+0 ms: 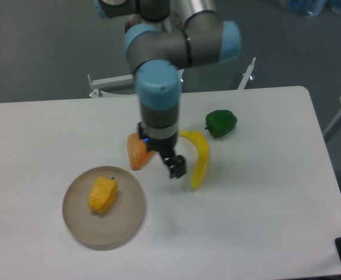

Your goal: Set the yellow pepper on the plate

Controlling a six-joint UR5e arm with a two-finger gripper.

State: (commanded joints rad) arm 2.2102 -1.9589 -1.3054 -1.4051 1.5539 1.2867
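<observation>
The yellow pepper (102,194) lies on its side on the beige round plate (125,223) at the front left of the table. Nothing touches it. My gripper (167,161) hangs well to the right of the plate, above the table between the orange wedge and the banana. It points down, its dark fingers (178,168) stand apart, and nothing is between them.
An orange triangular wedge (137,154) lies partly behind the gripper. A curved yellow banana (201,158) lies just right of it. A green pepper (220,123) sits further back right. The arm's column rises at the back edge of the table.
</observation>
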